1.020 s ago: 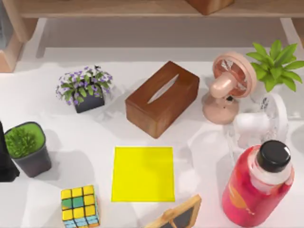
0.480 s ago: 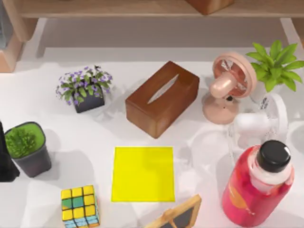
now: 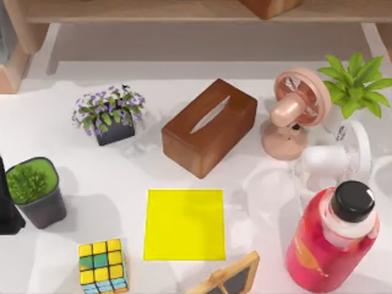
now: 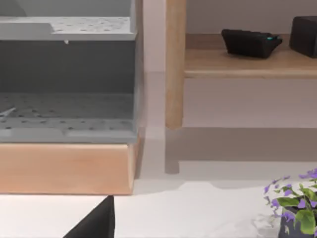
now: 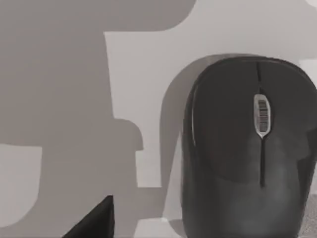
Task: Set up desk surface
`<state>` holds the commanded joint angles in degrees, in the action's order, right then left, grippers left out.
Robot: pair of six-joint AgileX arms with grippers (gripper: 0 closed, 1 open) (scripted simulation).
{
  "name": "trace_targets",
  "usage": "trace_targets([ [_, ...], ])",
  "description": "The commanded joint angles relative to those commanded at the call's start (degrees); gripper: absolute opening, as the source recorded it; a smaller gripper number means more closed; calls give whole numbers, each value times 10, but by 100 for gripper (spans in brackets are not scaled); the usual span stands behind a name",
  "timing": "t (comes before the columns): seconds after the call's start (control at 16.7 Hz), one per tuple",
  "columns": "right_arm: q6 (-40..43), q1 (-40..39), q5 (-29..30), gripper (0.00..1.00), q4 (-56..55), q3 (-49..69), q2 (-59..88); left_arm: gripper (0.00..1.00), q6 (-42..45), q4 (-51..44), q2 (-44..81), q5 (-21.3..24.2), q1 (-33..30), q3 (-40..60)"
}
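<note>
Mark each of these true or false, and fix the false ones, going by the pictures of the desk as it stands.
1. The yellow mat is bare. True.
2. The tissue box lies on the mat. False: it sits behind the mat, apart from it.
3. The pink fan stands right of the tissue box. True.
4. The puzzle cube is right of the mat. False: it is to its left.
5. The right wrist view shows a black mouse. True.

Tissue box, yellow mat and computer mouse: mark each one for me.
Tissue box (image 3: 209,127), top view, on its brown lid beside the slot.
Yellow mat (image 3: 184,224), top view, at its middle.
Computer mouse (image 5: 233,158), right wrist view, on its black shell left of the scroll wheel.
</note>
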<state>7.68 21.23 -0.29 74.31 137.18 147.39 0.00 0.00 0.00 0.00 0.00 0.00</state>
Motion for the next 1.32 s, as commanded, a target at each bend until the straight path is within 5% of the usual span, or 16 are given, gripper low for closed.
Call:
trace_targets([
  [0.54,-5,-5,1,100,-33,-15,15,100,0,0,0,0,0,0],
  [1.32,-5,-5,1,2,-33,-15,15,100,0,0,0,0,0,0],
])
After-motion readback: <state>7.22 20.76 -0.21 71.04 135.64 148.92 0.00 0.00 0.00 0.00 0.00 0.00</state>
